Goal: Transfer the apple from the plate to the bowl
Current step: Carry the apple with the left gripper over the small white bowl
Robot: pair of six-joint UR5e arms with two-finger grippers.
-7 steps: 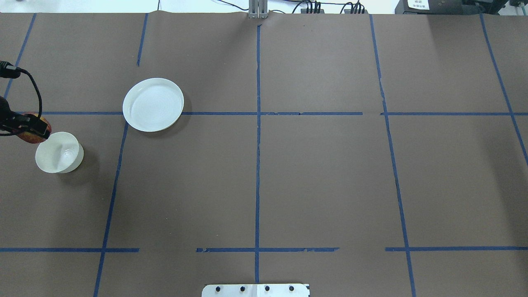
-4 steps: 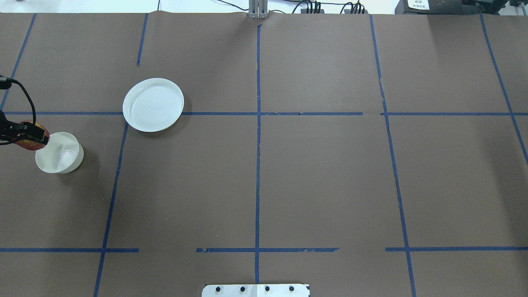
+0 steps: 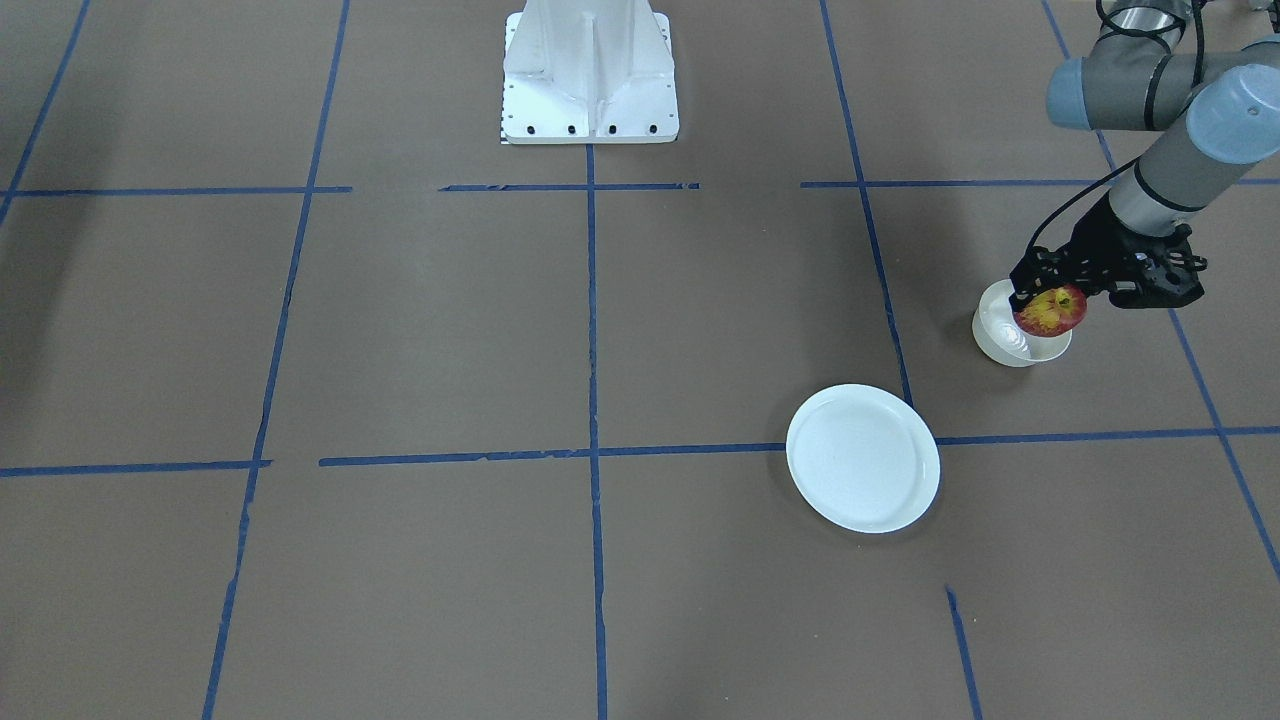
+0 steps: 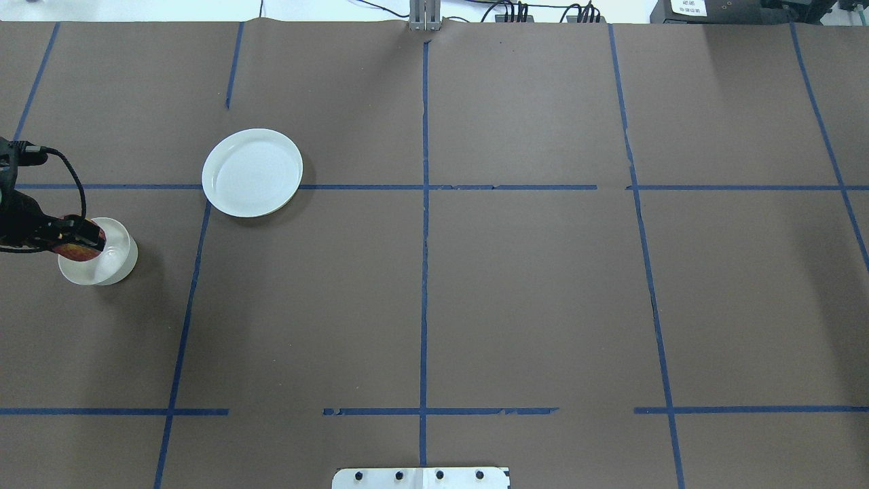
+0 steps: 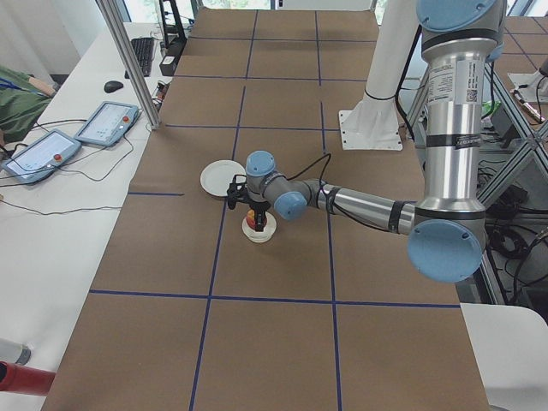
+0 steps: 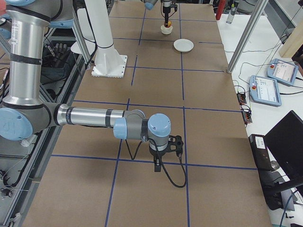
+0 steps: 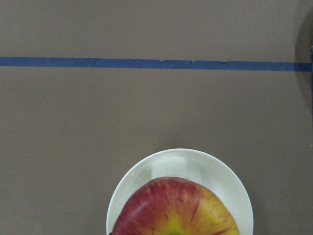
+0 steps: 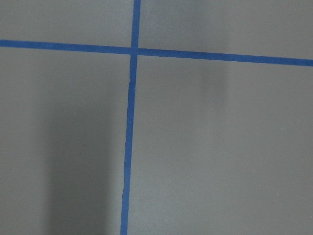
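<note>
Exterior front-facing view, nearest first: the wide, flat white plate sits bare on the brown paper worktop. Beyond it, the left tool is clamped on the small, round red-and-yellow apple, holding it over the small, deep, glossy cream bowl (probably so that letting go drops it inside). I cannot tell whether the right tool is apart or together.

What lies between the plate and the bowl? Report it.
Only brown table cover crossed by a blue tape line separates the plate from the bowl; the overhead view shows it.
</note>
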